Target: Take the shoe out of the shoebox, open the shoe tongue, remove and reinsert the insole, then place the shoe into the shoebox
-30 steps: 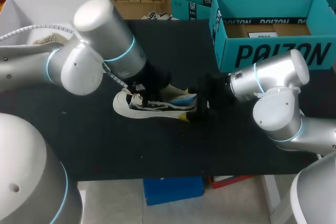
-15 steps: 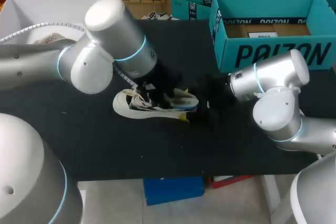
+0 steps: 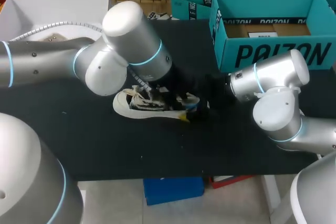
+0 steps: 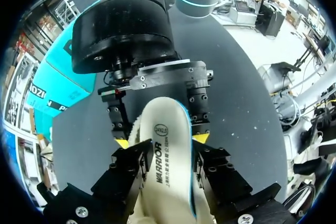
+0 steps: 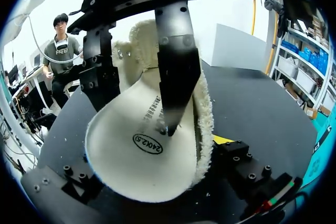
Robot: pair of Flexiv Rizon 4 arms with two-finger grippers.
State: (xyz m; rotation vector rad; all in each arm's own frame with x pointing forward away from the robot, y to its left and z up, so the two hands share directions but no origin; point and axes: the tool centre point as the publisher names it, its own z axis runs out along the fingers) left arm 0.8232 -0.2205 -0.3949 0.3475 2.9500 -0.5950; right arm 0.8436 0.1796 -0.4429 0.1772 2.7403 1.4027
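Both end effectors meet at the shoe (image 3: 140, 107) lying on the bench (image 3: 105, 150) — left end effector (image 4: 168, 163) partly open at the curled insole (image 5: 142, 171), right end effector (image 4: 161, 140) grasping the shoe's heel.

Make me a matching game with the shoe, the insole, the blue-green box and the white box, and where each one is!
Things:
1. shoe
2. insole
3. teal shoebox
4. white box

Places:
A. at the back left
B. inside the shoe
C. in the middle of the black table
D. at the back right

Pairs: 1-C, 2-B, 3-D, 4-A
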